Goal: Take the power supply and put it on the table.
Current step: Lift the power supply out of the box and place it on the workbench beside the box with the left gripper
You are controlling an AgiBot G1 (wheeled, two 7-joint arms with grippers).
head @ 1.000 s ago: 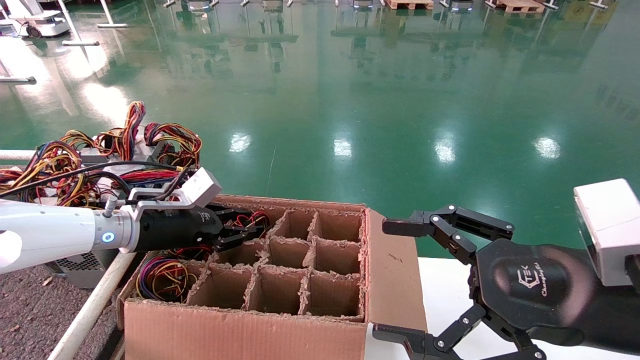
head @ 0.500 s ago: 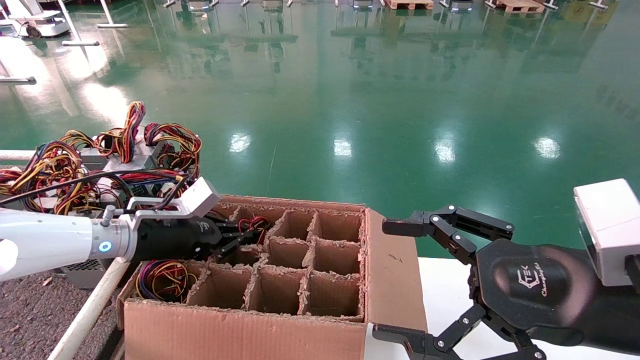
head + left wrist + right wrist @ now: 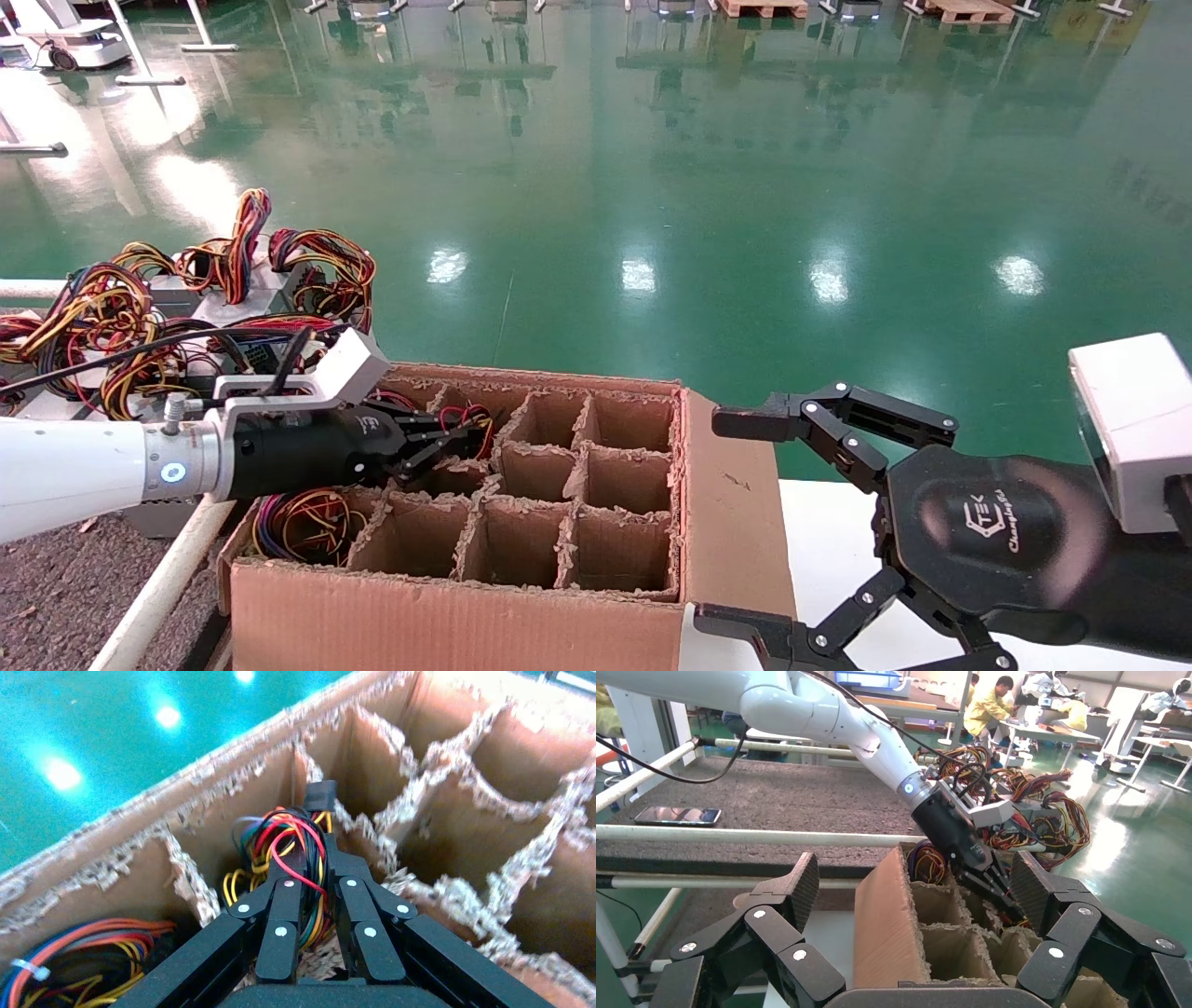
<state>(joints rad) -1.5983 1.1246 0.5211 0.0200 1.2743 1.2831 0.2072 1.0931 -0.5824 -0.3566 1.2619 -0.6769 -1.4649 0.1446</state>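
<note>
Reaching into the second compartment from the left in the back row of the cardboard box [image 3: 521,559], the left pincer [image 3: 315,881] pinches the wire bundle of the power supply [image 3: 281,839] sitting there. Right of the box, the right pincer [image 3: 745,522] hangs spread.

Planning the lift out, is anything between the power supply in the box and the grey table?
Yes. The power supply, gripped by its wires in the left gripper, sits behind the cardboard box wall, and the white rail edges the table.

Cardboard box [image 3: 466,606] right of table [image 3: 56,578], power supplies [image 3: 223,298] behind (piled on table)
</note>
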